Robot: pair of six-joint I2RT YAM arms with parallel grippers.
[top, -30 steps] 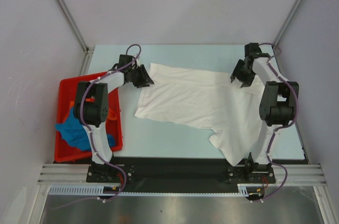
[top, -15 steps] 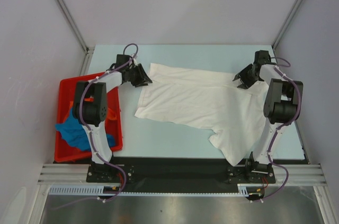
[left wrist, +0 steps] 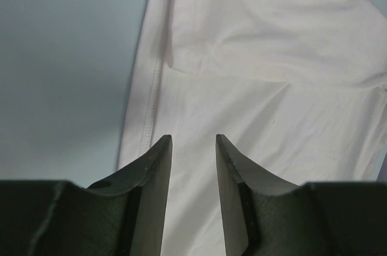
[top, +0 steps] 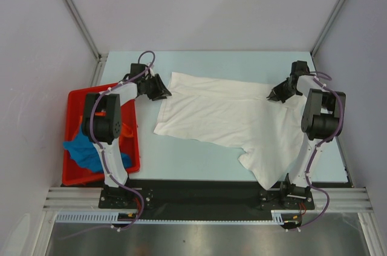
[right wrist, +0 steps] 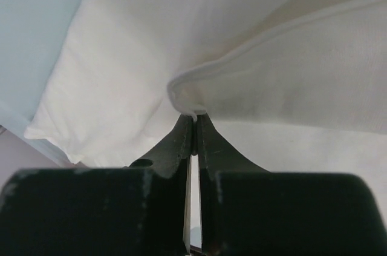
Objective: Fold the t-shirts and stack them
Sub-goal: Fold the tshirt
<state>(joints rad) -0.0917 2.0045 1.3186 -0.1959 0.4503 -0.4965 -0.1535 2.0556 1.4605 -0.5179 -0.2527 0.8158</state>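
From above, a white t-shirt (top: 224, 114) of thin, soft cloth is seen spread in a rumpled, irregular shape on the smooth pale blue table (top: 199, 62), its near corner draped over the table's near edge beside the right arm's base. To the left of the shirt, well apart from it, a red plastic rectangular bin (top: 75, 95) is seen, with a crumpled blue t-shirt (top: 84, 150) spilling over its near left wall and a strip of orange t-shirt (top: 125, 130) showing at its right wall. The left gripper (top: 162, 91) is placed at the shirt's far left corner, the right gripper (top: 273, 95) at its far right edge. In the left wrist view, the left gripper (left wrist: 193, 141) is shown with its dark, wedge-shaped fingers (left wrist: 158, 171) parted by a modest gap and nothing held between them; beneath them the shirt's (left wrist: 272, 86) stitched hem is laid along bare table (left wrist: 66, 56). In the right wrist view, the right gripper (right wrist: 195, 117) is pressed closed on a rolled, stitched edge of the shirt (right wrist: 121, 74), whose cloth is gathered into soft folds around the fingertips.
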